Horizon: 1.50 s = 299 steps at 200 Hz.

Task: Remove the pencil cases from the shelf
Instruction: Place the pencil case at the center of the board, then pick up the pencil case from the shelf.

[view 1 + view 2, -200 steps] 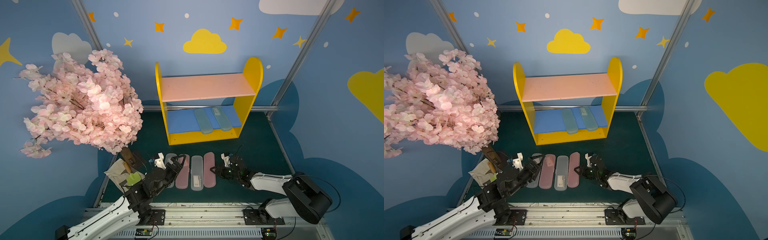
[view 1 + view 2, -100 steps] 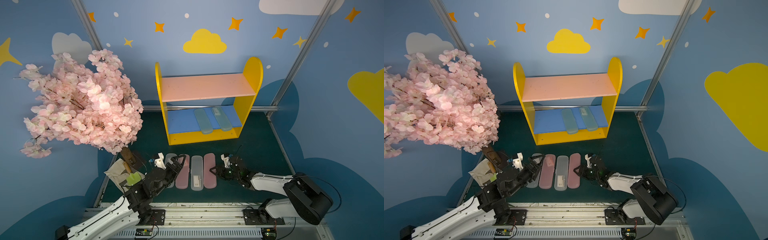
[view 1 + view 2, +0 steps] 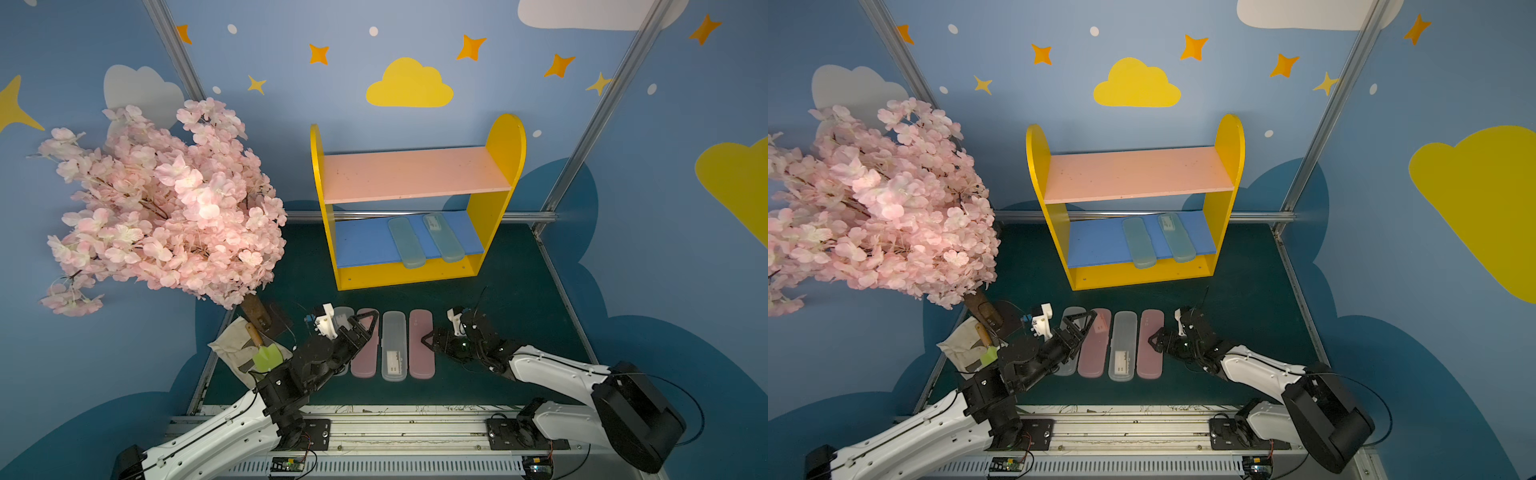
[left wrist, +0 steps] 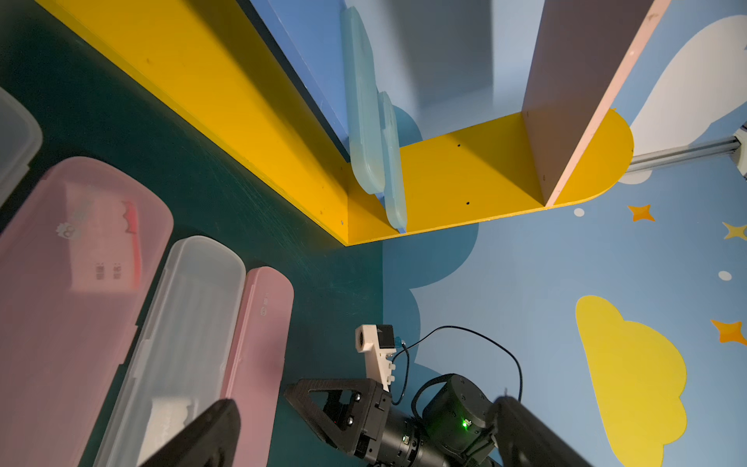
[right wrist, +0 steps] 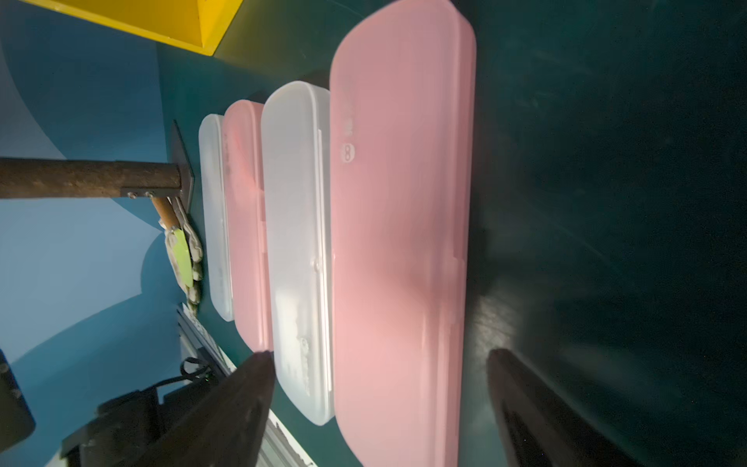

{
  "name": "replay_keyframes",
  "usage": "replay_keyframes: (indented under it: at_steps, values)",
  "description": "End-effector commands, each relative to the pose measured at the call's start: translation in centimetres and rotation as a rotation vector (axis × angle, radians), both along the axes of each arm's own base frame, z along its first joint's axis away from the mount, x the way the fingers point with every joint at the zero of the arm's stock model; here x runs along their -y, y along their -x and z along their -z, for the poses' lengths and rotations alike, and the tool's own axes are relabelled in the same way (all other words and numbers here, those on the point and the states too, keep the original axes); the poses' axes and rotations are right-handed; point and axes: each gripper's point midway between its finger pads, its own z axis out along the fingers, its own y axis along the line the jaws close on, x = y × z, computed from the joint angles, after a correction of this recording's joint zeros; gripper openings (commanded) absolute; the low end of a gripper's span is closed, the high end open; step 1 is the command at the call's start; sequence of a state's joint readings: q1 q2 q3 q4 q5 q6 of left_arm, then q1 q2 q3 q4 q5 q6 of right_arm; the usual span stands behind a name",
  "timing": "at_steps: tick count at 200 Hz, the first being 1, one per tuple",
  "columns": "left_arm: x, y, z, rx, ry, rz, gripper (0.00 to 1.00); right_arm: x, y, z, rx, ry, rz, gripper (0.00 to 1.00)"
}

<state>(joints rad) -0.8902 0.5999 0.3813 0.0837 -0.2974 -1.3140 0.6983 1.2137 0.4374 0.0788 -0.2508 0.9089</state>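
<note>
Right end effector (image 5: 380,355) straddles pink pencil case (image 5: 400,182), jaws apart.

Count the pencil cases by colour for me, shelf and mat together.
Pink cases: 2, on the mat
Frosted clear cases: 2, on the mat
Pale teal cases: 2, on the blue board of the shelf
Total: 6

I'm looking into a lab test cell dressed as a nursery: blue walls with a yellow cloud (image 3: 409,85) and orange star (image 3: 471,46) at upper centre, aluminium post (image 3: 597,112) upper right, fake blossom tree (image 3: 166,199) at left, and arm rail (image 3: 395,432) along the bottom.
</note>
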Motion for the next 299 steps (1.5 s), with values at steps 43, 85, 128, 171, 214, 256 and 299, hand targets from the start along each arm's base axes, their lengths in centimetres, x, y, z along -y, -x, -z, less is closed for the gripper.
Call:
replay_keyframes:
  at_steps: [43, 85, 128, 171, 214, 256, 299]
  values:
    - [3.5, -0.4, -3.4, 0.154, -0.037, 0.168, 1.0, 5.2, -0.6, -3.5, 0.164, 0.185, 0.12, 0.99]
    - [5.4, -1.9, -4.1, 0.147, -0.015, 0.214, 1.0, 7.0, -1.0, -6.6, 0.335, 0.19, 0.152, 0.99]
    - [6.9, -4.5, -2.8, 0.042, 0.014, 0.219, 1.0, 8.5, -0.9, -8.0, 0.417, 0.176, 0.206, 0.99]
    - [6.6, -8.3, 0.8, -0.16, 0.085, 0.061, 1.0, 8.7, -1.0, -8.6, 0.443, 0.168, 0.212, 0.99]
    - [7.7, -12.3, 1.3, -0.209, 0.143, -0.016, 1.0, 8.6, -1.0, -8.8, 0.448, 0.165, 0.21, 0.99]
    - [8.7, -16.3, 2.0, -0.234, 0.197, -0.043, 0.99, 8.9, -1.0, -9.2, 0.462, 0.162, 0.22, 0.99]
    - [9.8, -19.7, 3.0, -0.247, 0.239, -0.047, 0.96, 9.0, -1.0, -9.5, 0.472, 0.158, 0.226, 0.99]
